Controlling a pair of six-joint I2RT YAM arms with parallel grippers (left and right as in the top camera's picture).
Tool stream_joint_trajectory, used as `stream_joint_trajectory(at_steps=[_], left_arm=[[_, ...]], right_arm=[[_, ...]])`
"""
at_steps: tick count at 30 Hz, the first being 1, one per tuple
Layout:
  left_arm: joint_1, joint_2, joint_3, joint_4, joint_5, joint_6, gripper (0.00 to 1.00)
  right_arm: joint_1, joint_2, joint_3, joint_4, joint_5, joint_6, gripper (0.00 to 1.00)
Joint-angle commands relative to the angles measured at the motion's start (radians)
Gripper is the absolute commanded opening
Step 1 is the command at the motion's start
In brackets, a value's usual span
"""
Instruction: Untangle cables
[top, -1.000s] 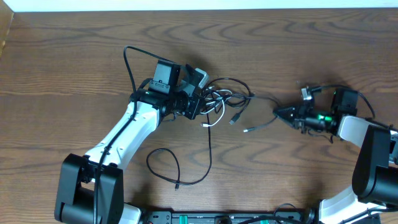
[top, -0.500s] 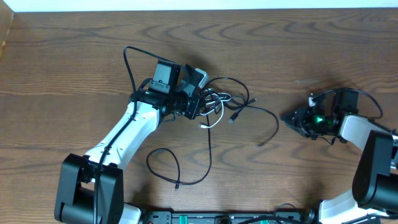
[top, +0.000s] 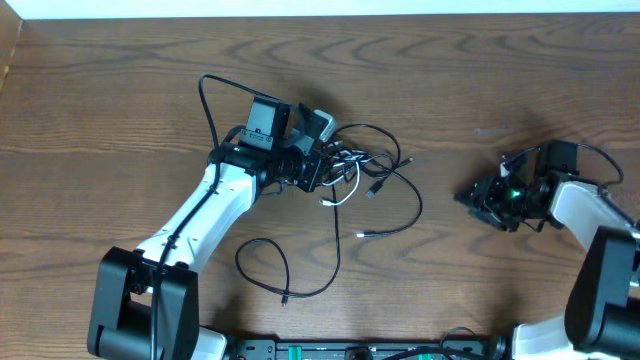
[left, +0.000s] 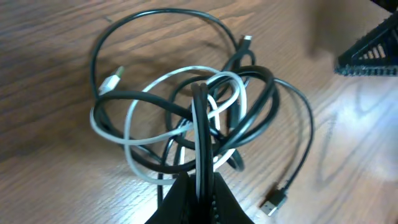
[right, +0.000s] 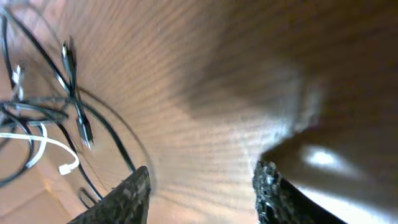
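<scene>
The left gripper (left: 199, 183) is pressed together on a black cable (left: 200, 118), seemingly to anchor the knot. Around that strand a white cable (left: 130, 134) is looped within a tangle (top: 358, 160) at the middle of the wooden table (top: 480, 70). Well to the right, the right gripper (right: 202, 180) is spread and empty, likely readied for another strand. One black cord (top: 268, 268) runs out of the tangle, nearer.

Centre: cable tangle (top: 355, 160) blocks, black tail (top: 419, 205) curling out rightward.
Near left: loose black loop (top: 288, 268) beside left arm (top: 195, 215).
Right of tangle: bare table (top: 450, 110), passable.
</scene>
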Motion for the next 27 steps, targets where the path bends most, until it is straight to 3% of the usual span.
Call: stream_joint_trajectory(at_steps=[1, 11, 16, 20, 23, 27], left_arm=[[0.0, -0.003, 0.005, 0.011, 0.111, 0.0, 0.08], [0.0, -0.003, 0.005, 0.019, 0.325, 0.038, 0.07], [0.0, -0.003, 0.005, 0.017, 0.312, 0.051, 0.07], [0.0, -0.003, 0.005, 0.017, 0.31, 0.051, 0.09], [0.0, -0.003, 0.005, 0.017, 0.31, 0.051, 0.17], [0.0, -0.003, 0.005, 0.018, 0.301, 0.051, 0.38]], right_arm=[[0.042, -0.105, 0.024, -0.013, -0.011, -0.074, 0.54], [0.237, -0.142, 0.023, -0.004, -0.011, -0.043, 0.56], [0.323, -0.142, 0.023, 0.055, -0.012, 0.126, 0.61], [0.387, -0.142, 0.023, 0.136, -0.012, 0.22, 0.56], [0.439, -0.142, 0.023, 0.2, -0.012, 0.242, 0.55], [0.484, -0.142, 0.023, 0.26, -0.011, 0.28, 0.55]])
